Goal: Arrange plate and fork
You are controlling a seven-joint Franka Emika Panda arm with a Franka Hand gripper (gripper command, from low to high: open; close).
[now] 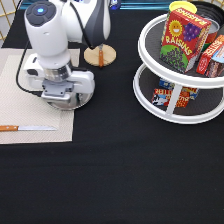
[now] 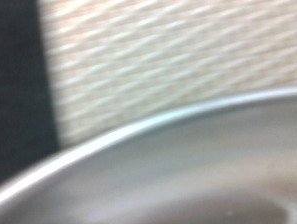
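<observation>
My gripper [image 1: 64,98] hangs low over the right edge of the beige placemat [image 1: 22,95], at the exterior view's left. It is shut on the silver plate [image 1: 75,104], whose rim shows under the hand and half over the mat. The wrist view shows the plate's rim [image 2: 167,150] close up, over the mat's weave [image 2: 175,65] and the black cloth. The fork [image 1: 100,54], with its brown handle, lies across the small wooden disc [image 1: 107,59] behind the hand, apart from the gripper.
A wooden-handled knife [image 1: 26,128] lies on the mat near its front edge. A white two-tier turntable [image 1: 172,114] with a raisins box [image 1: 182,37] and other packets stands at the exterior view's right. The table is covered in black cloth [image 1: 120,175].
</observation>
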